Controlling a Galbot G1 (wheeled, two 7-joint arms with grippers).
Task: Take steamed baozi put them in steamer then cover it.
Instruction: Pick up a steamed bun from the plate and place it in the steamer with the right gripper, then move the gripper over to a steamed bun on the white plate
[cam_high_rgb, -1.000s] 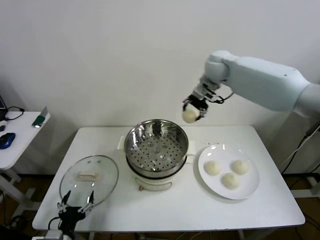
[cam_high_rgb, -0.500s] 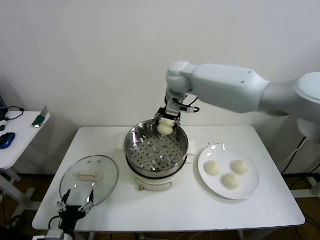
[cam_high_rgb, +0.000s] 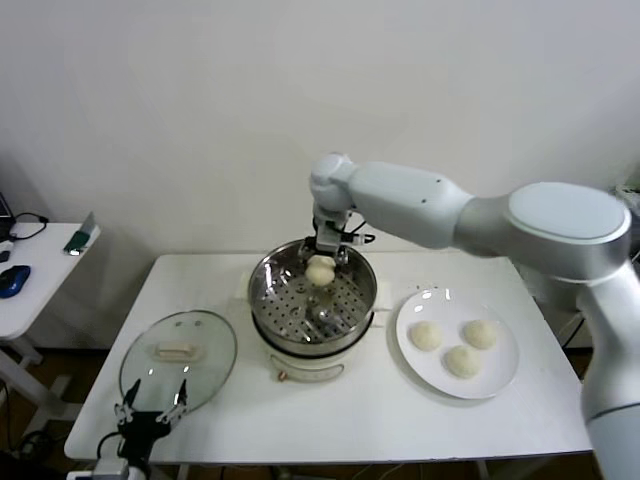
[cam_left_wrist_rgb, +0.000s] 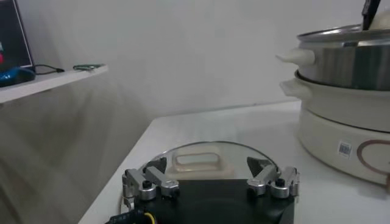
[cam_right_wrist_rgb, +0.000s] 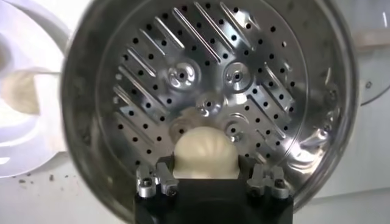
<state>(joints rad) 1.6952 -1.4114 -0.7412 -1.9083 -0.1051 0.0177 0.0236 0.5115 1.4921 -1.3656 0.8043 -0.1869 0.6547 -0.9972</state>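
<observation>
While the left gripper (cam_high_rgb: 150, 408) waits with jaws spread by the cover (cam_high_rgb: 178, 358), the right gripper (cam_high_rgb: 321, 262) grasps a baozi (cam_high_rgb: 320, 270) over the steamer (cam_high_rgb: 312, 300).

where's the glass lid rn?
The cover lies flat on the white table, on the robot's left of the steamer, with the open left tool at its near edge.

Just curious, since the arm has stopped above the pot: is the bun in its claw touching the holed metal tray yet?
Cannot tell. The right wrist view shows the right gripper shut on the bun above the tray, straight down, so no gap or contact shows.
</observation>
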